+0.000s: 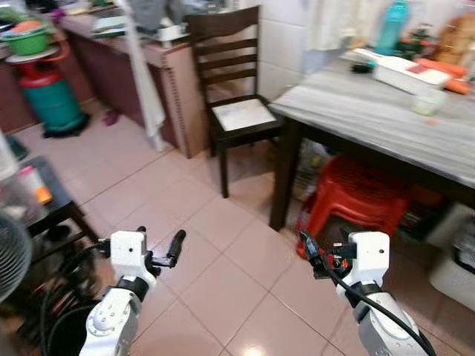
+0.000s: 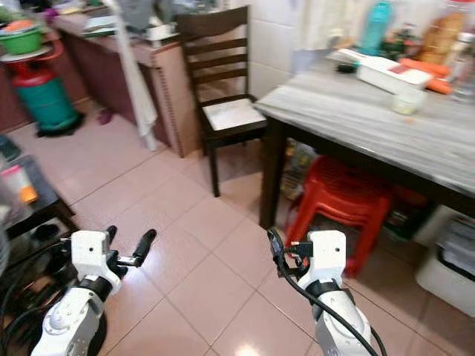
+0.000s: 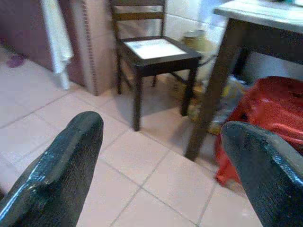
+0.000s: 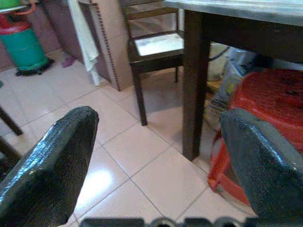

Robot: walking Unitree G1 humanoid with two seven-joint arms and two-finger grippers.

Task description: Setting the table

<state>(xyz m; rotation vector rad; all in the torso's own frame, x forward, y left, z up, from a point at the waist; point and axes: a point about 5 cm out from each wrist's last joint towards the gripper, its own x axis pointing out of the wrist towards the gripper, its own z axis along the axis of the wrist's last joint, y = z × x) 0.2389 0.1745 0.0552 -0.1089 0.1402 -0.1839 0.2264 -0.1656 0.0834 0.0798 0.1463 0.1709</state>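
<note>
Barely started imo: left gripper (image 1: 159, 252) and right gripper (image 1: 315, 256) both hang spread and empty over the floor tiles (image 1: 215, 245), the grey-topped dining table (image 1: 364, 111) sits ahead to the right, nothing laid out yet

Table (image 1: 386, 119) is running off the right edge, far end unseen. Items on it are blurring: teal bottle (image 1: 391, 26) cut by the top edge, small clear cup (image 1: 429, 101) contents unreadable. Red stool (image 1: 355, 194) is sitting half hidden under the tabletop. Fan (image 1: 11, 256) is getting cropped at left edge. Green gas cylinder (image 1: 52, 96) is blurring, valve indistinct.
</note>
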